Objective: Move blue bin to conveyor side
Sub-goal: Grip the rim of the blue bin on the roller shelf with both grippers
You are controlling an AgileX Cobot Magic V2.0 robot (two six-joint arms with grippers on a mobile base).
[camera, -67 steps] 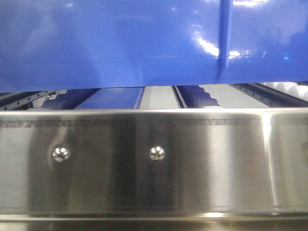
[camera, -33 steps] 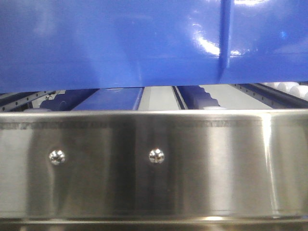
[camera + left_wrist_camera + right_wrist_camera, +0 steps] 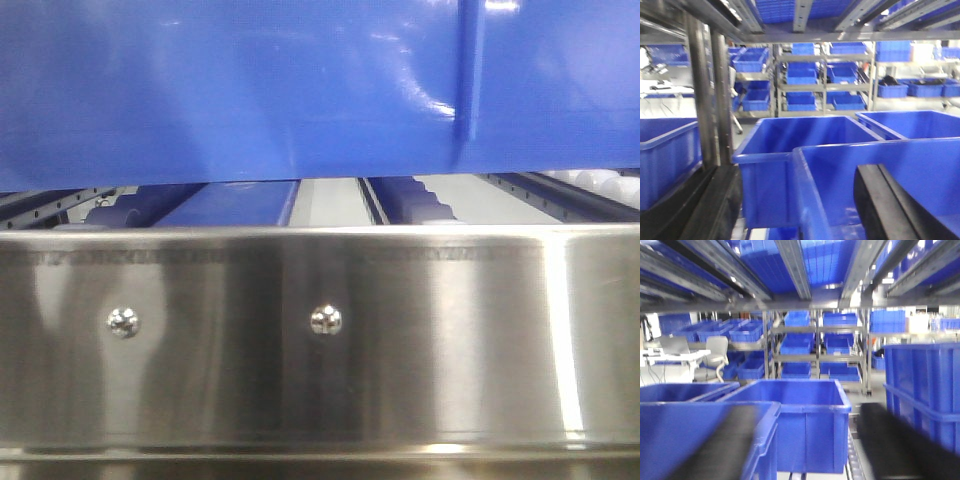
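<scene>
The blue bin (image 3: 250, 90) fills the top of the front view; its lower edge hangs just above the roller tracks. My left gripper (image 3: 800, 202) is open and straddles the bin's left wall (image 3: 807, 175), with one black finger (image 3: 715, 200) outside and the other (image 3: 885, 205) inside. My right gripper (image 3: 810, 450) is open and straddles the bin's right wall (image 3: 767, 432), with a blurred finger (image 3: 722, 445) inside and the other (image 3: 895, 445) outside. Gaps show beside both walls. The dark conveyor belt is out of view.
A stainless-steel rail (image 3: 400, 340) crosses in front of the rack, with white rollers (image 3: 600, 183) behind it. Another blue crate (image 3: 805, 137) stands right behind the bin and also shows in the right wrist view (image 3: 810, 415). More crates (image 3: 665, 150) (image 3: 925, 380) stand at both sides, with steel posts (image 3: 710, 100) on the left.
The bin's lower edge and its vertical rib have barely moved in the front view. The reflections on its wall have shifted.
</scene>
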